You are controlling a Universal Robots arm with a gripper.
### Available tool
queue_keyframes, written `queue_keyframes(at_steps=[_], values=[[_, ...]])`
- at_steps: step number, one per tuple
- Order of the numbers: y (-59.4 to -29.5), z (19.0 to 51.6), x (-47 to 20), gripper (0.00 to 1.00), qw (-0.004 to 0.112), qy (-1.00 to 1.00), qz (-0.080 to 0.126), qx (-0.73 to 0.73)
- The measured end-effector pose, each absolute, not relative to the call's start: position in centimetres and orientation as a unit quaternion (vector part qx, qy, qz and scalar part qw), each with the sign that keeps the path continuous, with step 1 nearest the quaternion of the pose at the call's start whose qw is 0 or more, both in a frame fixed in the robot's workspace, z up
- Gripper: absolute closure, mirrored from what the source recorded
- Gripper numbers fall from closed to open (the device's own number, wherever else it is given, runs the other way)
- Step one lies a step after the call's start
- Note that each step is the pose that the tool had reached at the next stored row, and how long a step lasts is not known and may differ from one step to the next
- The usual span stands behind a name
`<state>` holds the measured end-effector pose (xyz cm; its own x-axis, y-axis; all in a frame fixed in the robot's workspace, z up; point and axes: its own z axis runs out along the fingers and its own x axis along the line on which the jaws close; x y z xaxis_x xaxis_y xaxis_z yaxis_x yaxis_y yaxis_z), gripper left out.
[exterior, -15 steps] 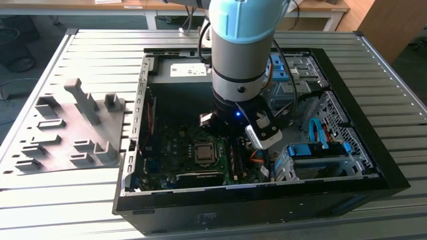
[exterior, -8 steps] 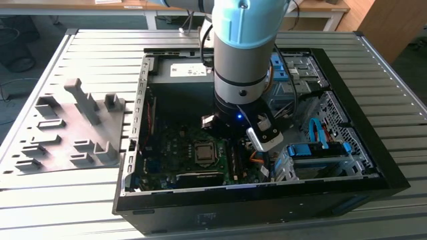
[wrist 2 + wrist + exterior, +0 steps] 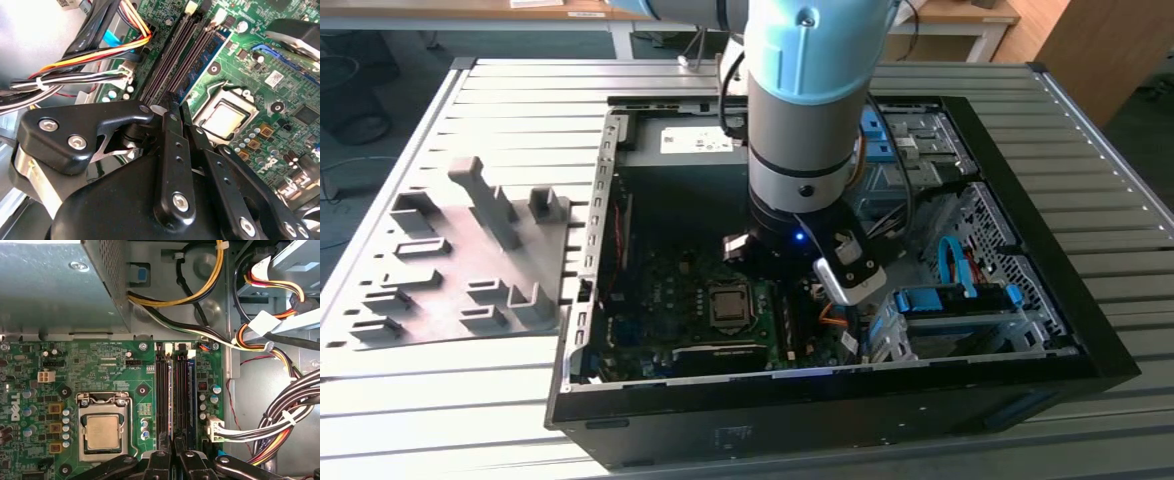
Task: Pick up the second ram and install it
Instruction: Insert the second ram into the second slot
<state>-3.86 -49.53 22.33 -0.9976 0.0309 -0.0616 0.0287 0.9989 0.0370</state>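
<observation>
Gripper (image 3: 172, 452) was pinched on the second ram (image 3: 181, 395), standing it in its slot (image 3: 192, 55) beside the CPU socket (image 3: 101, 432); seating unconfirmed.

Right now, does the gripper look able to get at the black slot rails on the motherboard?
Probably yes. In the first wrist view the gripper hangs right at the slot rails, and the cable bundle lies off to one side, not across them.
</observation>
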Motion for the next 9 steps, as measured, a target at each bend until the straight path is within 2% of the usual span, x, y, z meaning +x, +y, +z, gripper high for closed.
queue_keyframes(at_steps=[9], values=[[-49.48, 21.96, -3.87, 0.86, 0.031, 0.999, 0.014, 0.015]])
